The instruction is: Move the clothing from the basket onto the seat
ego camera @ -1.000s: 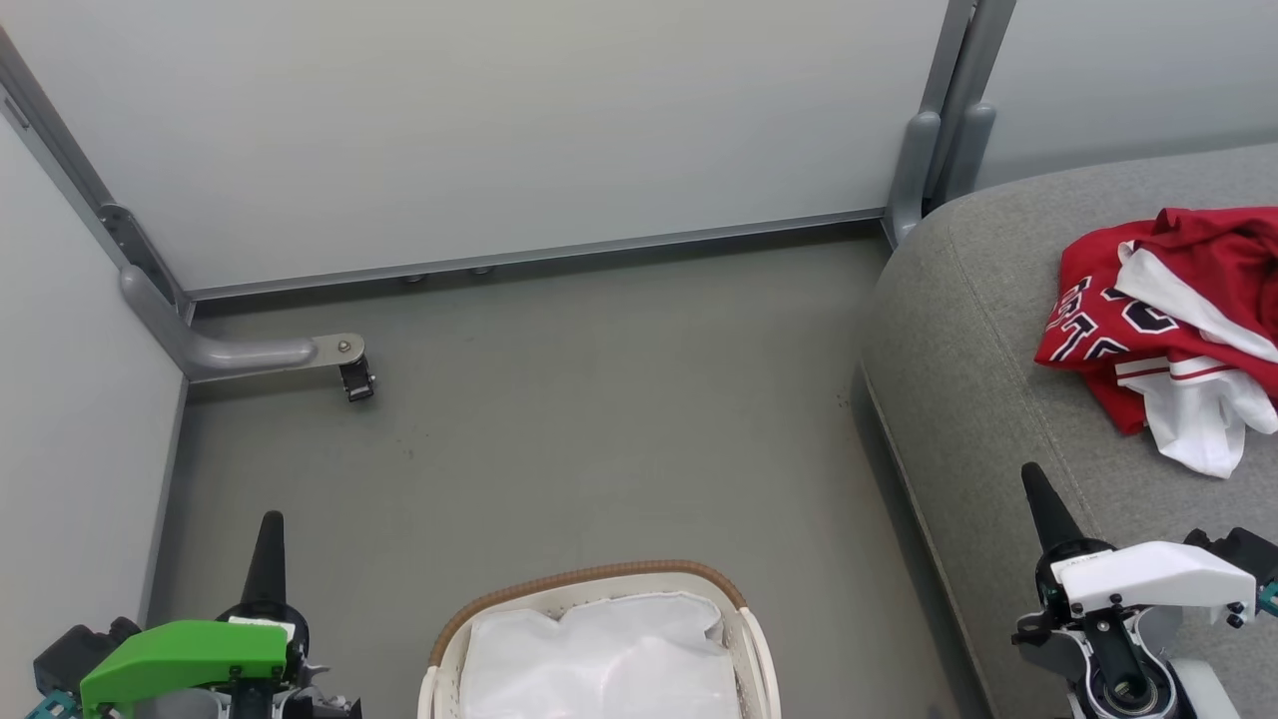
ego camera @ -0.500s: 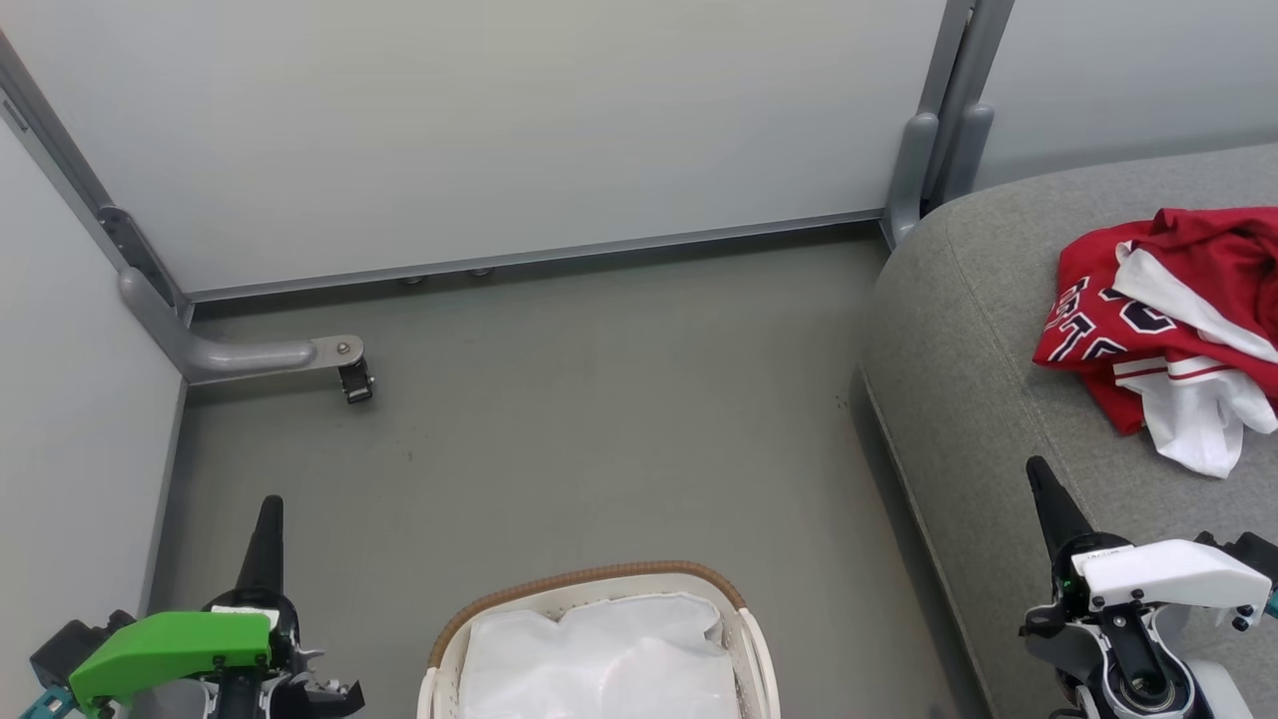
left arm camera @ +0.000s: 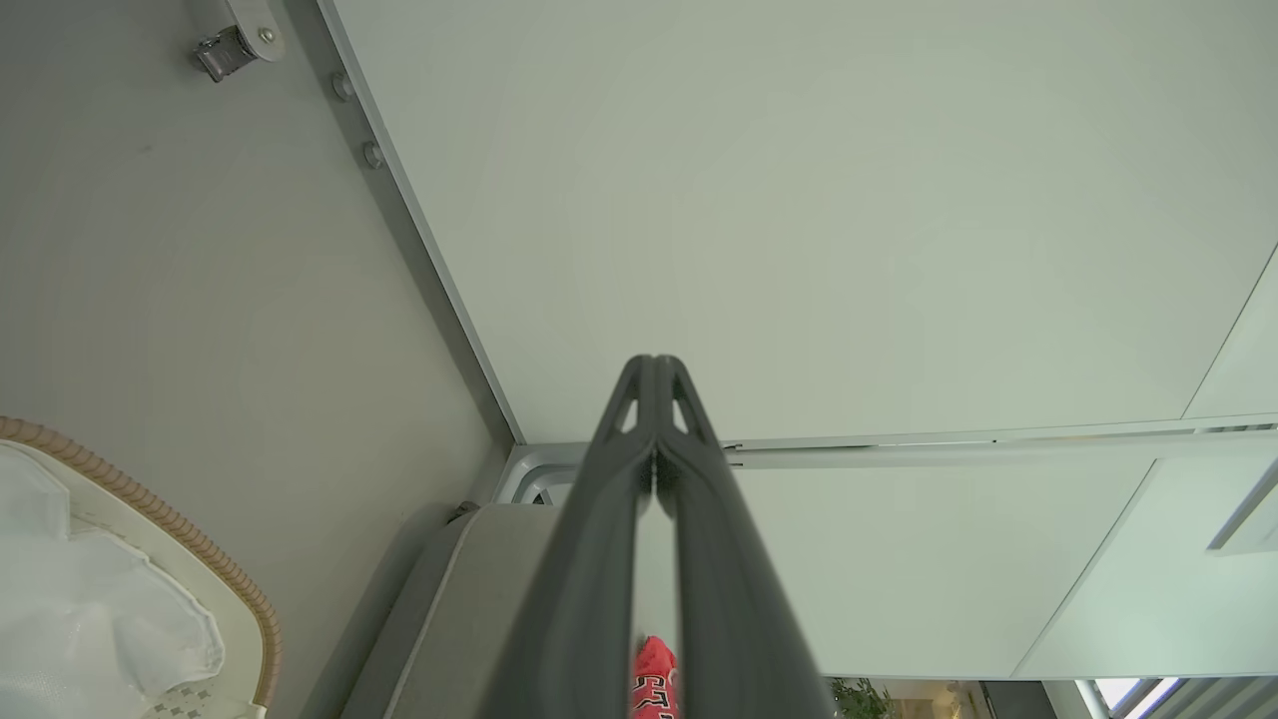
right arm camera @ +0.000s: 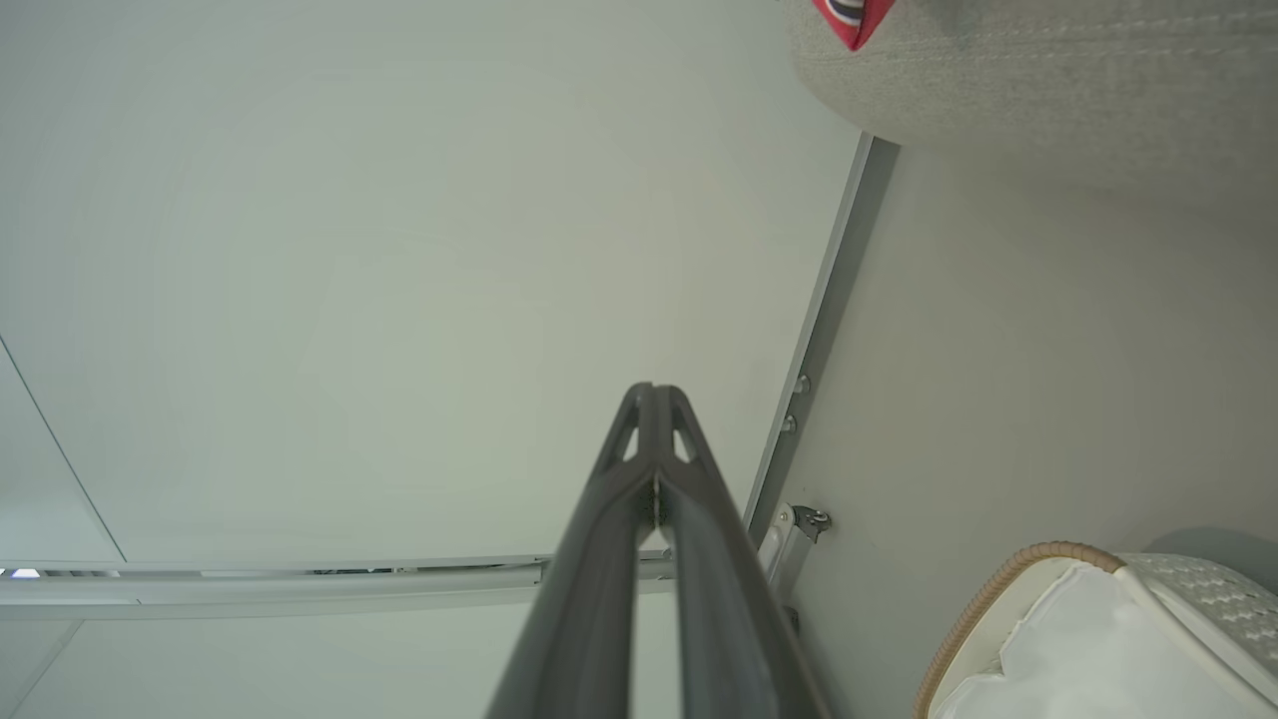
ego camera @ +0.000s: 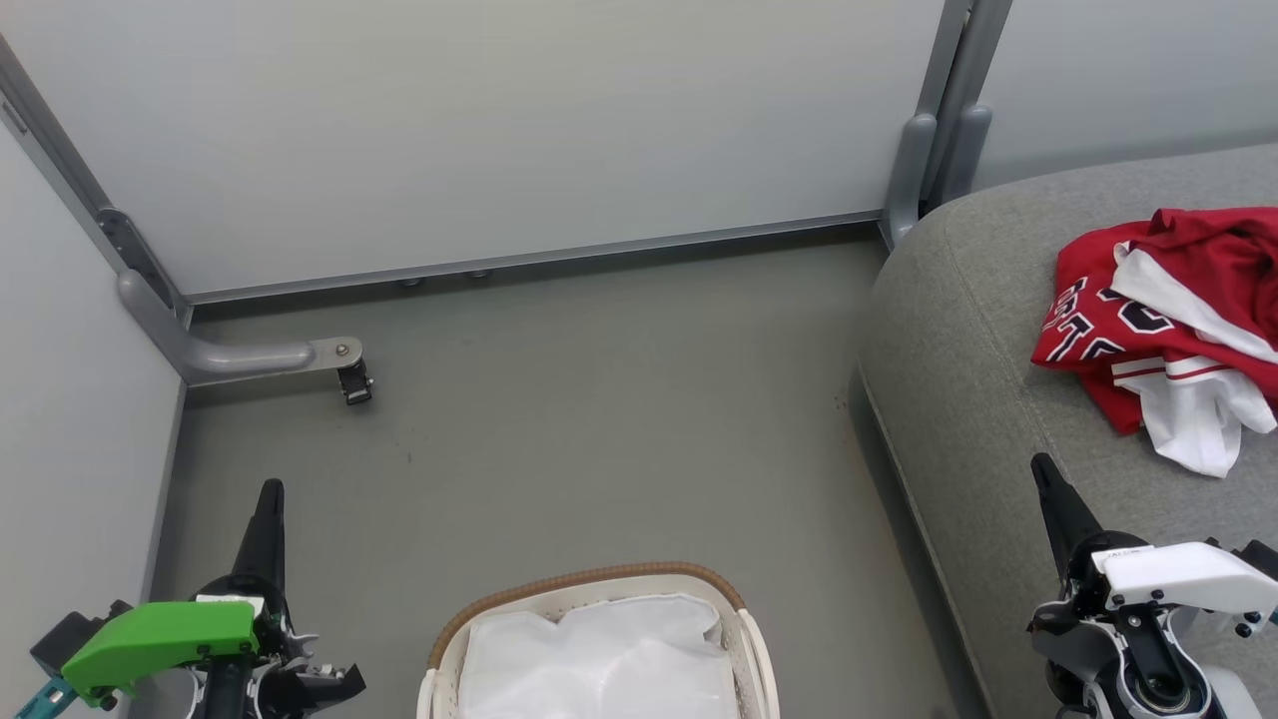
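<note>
Fingers of the left gripper (left arm camera: 655, 371) and the right gripper (right arm camera: 654, 394) are pictured pressed together tip to tip, with nothing held between them, both pairs raised towards the pale wall panel (ego camera: 519, 130). The clothing (ego camera: 1148, 310), a heap of red jerseys with white lining, is seen lying on the seat (ego camera: 958, 350), ahead of the right gripper's fingers and off to their right, apart from them. Between the two pairs of fingers, set back behind their tips, the basket (ego camera: 589, 577) is shown on the grey floor (ego camera: 599, 399). Its white liner (ego camera: 599, 654) can be made out and no red is seen there, though the near part is cropped by the frame edge.

The jerseys are judged light, soft and limp, with a smooth knit likely to slide. Should they be taken up again, a raised fold or the bunched striped trim would be better pinched than a flat panel, and sagging is to be expected either side of the grip.

The block lettering is turned upward, on the side of the heap nearest the seat's rounded edge, while a white flap trails back towards the right gripper's fingers. The heap's long axis cannot be settled, as its far side is cropped.
</note>
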